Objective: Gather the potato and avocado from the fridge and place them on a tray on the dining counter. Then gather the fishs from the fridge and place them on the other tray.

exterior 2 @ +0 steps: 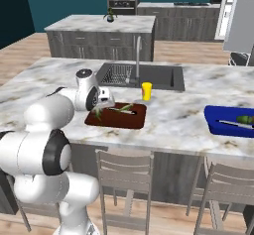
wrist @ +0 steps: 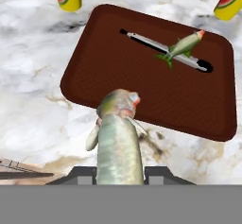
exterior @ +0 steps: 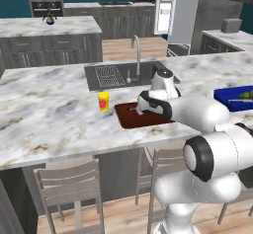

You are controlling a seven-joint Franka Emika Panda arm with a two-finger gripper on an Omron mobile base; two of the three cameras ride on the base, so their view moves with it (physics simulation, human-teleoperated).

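**Over the brown tray, a fish in the jaws**

On the dining counter (exterior 2: 178,115) you have the gripper (wrist: 119,173) poised above the near edge of the other tray (wrist: 113,62), clamped on one fish (wrist: 118,142) that sticks out lengthwise between the two fingertips, its head reaching over the tray's rim. Your hand view gives you what the base views blur: a second fish (wrist: 182,46) already lying inside that tray on a thin dark strip, plus two yellow cans with a watermelon print at the upper corners. From the right base view you see one yellow can (exterior 2: 146,90) between the sink (exterior 2: 158,75) and the brown tray, and the blue tray (exterior 2: 218,122) well apart to the right holding something green. Your left base view has the arm covering much of the brown tray.
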